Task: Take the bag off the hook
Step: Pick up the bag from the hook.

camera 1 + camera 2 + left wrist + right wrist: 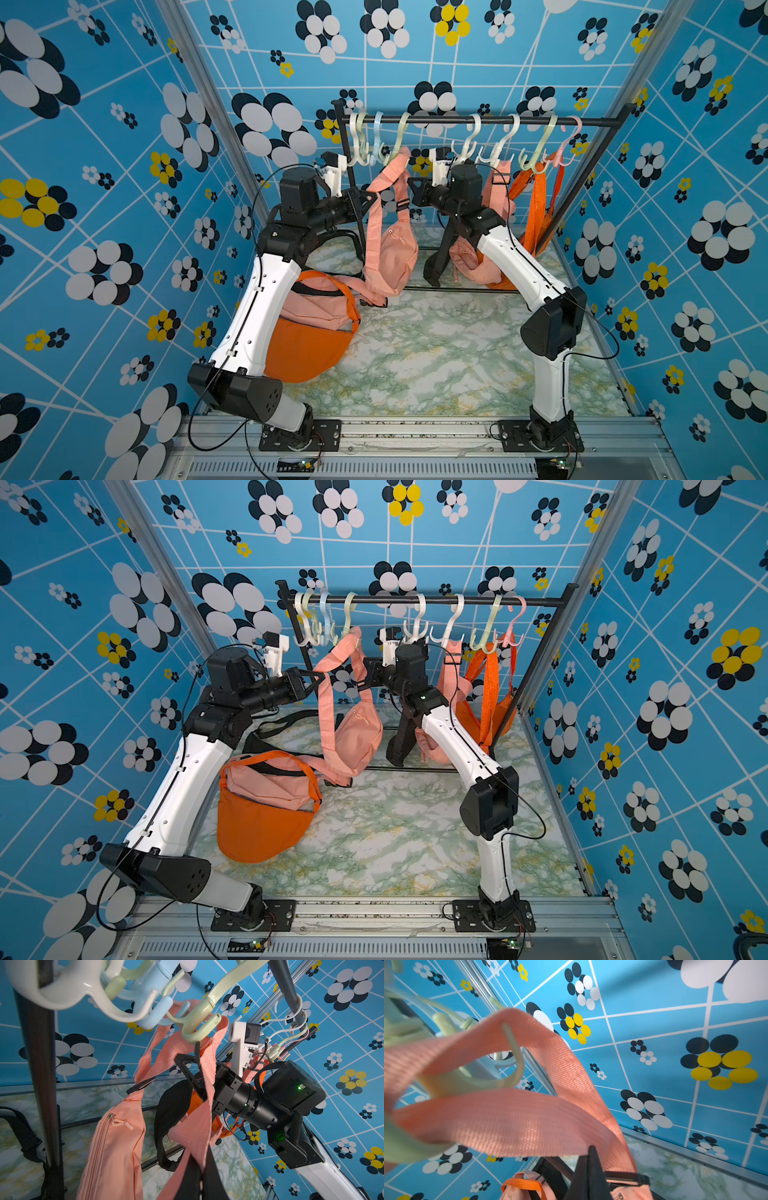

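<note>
Below the hook (199, 1031), left gripper (314, 678) clamps bag (392, 253) strap (208, 1084); right gripper (591, 1154) closed beside, hold unclear; left wrist view shows zipper (113, 1119).

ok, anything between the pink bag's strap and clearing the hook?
Only the green hook: its upturned prong sits inside the strap loop. Left gripper and right gripper are shut on it; nothing else visible.

Rail (449, 120): one.
Hooks (199, 1013): eight in all. Three white, three green, one blue, one pink.
Pink bags (395, 253): three.
Orange bags (303, 353): two for certain; the far side is too cluttered to rule out another.
Black bags (436, 257): two, both partly hidden.
Arms (257, 316): two.
</note>
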Motion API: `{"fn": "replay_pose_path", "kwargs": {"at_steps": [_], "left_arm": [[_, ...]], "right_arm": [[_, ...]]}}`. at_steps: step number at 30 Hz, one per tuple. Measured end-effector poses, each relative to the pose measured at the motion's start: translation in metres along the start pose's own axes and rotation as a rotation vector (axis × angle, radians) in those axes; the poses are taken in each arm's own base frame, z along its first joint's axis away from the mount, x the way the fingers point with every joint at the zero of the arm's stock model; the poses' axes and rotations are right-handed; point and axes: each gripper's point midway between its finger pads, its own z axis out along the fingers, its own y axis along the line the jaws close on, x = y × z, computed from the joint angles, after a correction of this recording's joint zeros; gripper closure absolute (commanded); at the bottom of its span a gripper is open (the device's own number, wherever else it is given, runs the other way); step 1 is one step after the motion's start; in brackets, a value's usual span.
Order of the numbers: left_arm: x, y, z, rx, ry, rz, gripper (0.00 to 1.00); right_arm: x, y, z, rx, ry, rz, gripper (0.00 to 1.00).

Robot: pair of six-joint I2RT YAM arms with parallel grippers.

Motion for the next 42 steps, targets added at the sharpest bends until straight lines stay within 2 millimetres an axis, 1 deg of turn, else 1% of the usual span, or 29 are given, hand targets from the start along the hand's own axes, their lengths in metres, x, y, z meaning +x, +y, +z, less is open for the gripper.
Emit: {"fn": "replay_pose_path", "kwargs": {"at_steps": [4,7,16,19,22,24,27,30,32,36,39,42], "left_arm": [[0.0,0.001,-0.002,-0.001,-0.001,-0.001,1.0],[0.002,0.002,-0.002,-0.003,0.003,-0.005,1.0],[-0.001,-0.002,-0.008,0.007,-0.005,-0.015,1.0],[0.0,-0.008,-0.007,0.028,0.004,-0.019,1.0],[-0.004,-0.025,0.001,0.069,0.007,0.0,1.0],[-0.007,-0.041,0.008,0.109,0.012,0.019,1.0],[-0.012,-0.06,0.019,0.158,0.018,0.042,1.0],[-0.017,-0.071,0.029,0.188,0.019,0.056,1.0],[-0.02,-0.073,0.035,0.196,0.016,0.06,1.0],[-0.022,-0.069,0.044,0.195,0.022,0.056,1.0],[-0.02,-0.064,0.05,0.189,0.031,0.049,1.0],[-0.019,-0.062,0.052,0.184,0.038,0.044,1.0]], "right_arm": [[-0.005,-0.004,-0.002,0.029,-0.019,-0.009,1.0],[-0.011,-0.003,-0.007,0.044,-0.031,-0.017,1.0],[-0.028,0.003,-0.041,0.071,-0.062,-0.039,1.0],[-0.039,0.008,-0.051,0.072,-0.086,-0.045,1.0],[-0.053,0.014,-0.062,0.069,-0.116,-0.055,1.0],[-0.062,0.018,-0.069,0.069,-0.136,-0.065,1.0],[-0.076,0.024,-0.076,0.061,-0.166,-0.076,1.0],[-0.091,0.031,-0.081,0.05,-0.198,-0.088,1.0],[-0.1,0.036,-0.087,0.043,-0.22,-0.095,1.0],[-0.11,0.042,-0.096,0.036,-0.242,-0.11,1.0],[-0.117,0.046,-0.103,0.034,-0.257,-0.121,1.0],[-0.118,0.047,-0.113,0.039,-0.262,-0.132,1.0]]}}
